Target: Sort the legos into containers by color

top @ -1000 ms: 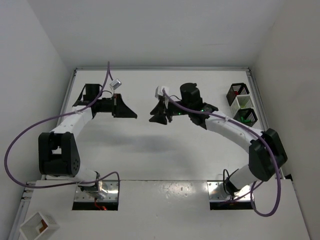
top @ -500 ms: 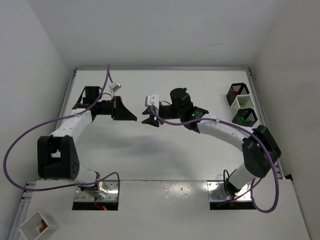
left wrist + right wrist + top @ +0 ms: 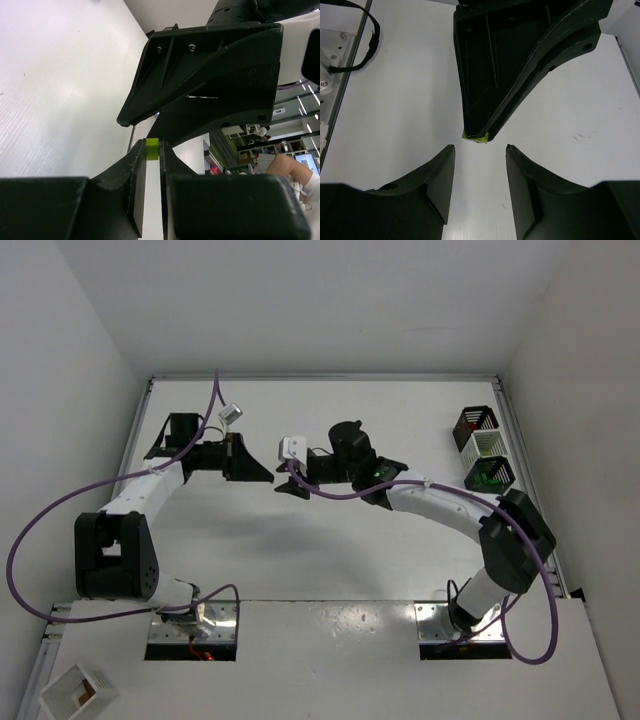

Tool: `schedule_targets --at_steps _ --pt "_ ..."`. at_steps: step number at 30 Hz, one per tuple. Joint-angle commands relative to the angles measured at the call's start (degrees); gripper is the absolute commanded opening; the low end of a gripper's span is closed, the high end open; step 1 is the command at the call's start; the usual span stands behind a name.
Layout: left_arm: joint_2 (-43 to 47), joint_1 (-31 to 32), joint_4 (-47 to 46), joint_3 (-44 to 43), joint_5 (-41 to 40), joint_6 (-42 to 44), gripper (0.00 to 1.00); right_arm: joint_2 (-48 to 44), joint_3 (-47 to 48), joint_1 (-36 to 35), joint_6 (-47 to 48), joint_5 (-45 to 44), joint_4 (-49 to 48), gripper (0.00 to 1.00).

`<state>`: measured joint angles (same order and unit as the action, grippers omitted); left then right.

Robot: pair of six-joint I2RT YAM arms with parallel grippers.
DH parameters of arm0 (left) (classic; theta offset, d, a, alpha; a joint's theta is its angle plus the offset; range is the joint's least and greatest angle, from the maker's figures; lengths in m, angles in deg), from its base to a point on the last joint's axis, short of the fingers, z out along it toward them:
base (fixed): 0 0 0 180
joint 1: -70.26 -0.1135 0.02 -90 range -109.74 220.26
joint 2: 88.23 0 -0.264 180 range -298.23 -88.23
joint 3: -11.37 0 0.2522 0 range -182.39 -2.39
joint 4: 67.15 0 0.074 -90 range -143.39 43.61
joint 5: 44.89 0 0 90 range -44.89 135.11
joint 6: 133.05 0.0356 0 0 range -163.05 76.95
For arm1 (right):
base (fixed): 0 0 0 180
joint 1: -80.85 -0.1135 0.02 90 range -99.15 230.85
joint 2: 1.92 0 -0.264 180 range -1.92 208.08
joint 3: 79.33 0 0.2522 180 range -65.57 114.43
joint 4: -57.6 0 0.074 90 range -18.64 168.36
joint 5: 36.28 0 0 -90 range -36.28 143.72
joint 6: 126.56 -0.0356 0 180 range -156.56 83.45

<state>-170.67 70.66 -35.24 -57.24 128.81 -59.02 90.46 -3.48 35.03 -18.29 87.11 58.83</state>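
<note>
White walls are boxing in a white bench, and the two arms are meeting above its middle, a little toward the left edge. The left arm's black two-finger gripper is pinching a tiny lime-green plastic brick at the very tips of its fingers. Its jaws are nearly closed, with only the brick's width between them. Because the hold is so far out, the brick's end is poking past the tips, which seems to be giving the other arm something to take.

The right arm's black two-finger gripper is hanging tip to tip with it, jaws partly open and carrying nothing, its gap lined up on the brick in the right wrist view. The two tools are sitting close, though apparently not touching.

This is looking like a handover. The bins are standing in a row along the right edge near the far right corner, well apart from the left arm. A black slatted cube bin with green pieces inside is standing nearest, then a white slatted bin, then a second black slatted cube bin showing a fleck of red.

The right jaws will probably need to close on the exposed part before the left jaws let go. With a brick this small, a slight misalignment is risking a drop onto the bench.
</note>
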Motion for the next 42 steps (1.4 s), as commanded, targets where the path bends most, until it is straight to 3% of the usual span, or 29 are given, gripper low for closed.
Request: schedule_targets --at_steps 1,17,28,32,33,36,39,40,42 --pt "1.9 0.3 -0.7 0.7 2.3 0.6 0.04 0.5 2.8 -0.7 0.7 0.2 -3.4 0.46" --pt "0.9 0.3 -0.7 1.2 0.1 0.6 0.02 1.6 5.0 -2.3 -0.3 -0.9 -2.8 0.41" --pt "0.9 0.3 -0.7 0.7 1.3 0.6 0.02 1.5 3.9 -2.8 -0.3 -2.4 -2.3 0.44" --pt "0.9 0.3 -0.7 0.7 1.3 0.6 0.02 1.5 3.3 -2.8 -0.3 -2.4 -2.9 0.27" --pt "0.9 0.3 -0.7 0.7 1.3 0.6 0.02 1.5 3.3 -2.8 -0.3 -2.4 -2.9 0.18" --pt "0.9 0.3 -0.7 0.7 1.8 0.6 0.19 1.0 3.3 -2.8 -0.3 -3.7 -2.9 0.05" --pt "1.4 0.3 -0.7 0.7 1.8 0.6 0.32 1.0 2.7 -2.8 0.2 -4.2 -2.9 0.01" --pt "1.4 0.3 -0.7 0.7 1.8 0.6 0.43 0.4 2.0 -2.8 0.2 -4.8 -2.9 0.00" --pt "2.1 -0.9 -0.7 0.7 0.5 0.6 0.55 -0.3 1.4 -2.3 0.2 -4.8 -2.9 0.00"
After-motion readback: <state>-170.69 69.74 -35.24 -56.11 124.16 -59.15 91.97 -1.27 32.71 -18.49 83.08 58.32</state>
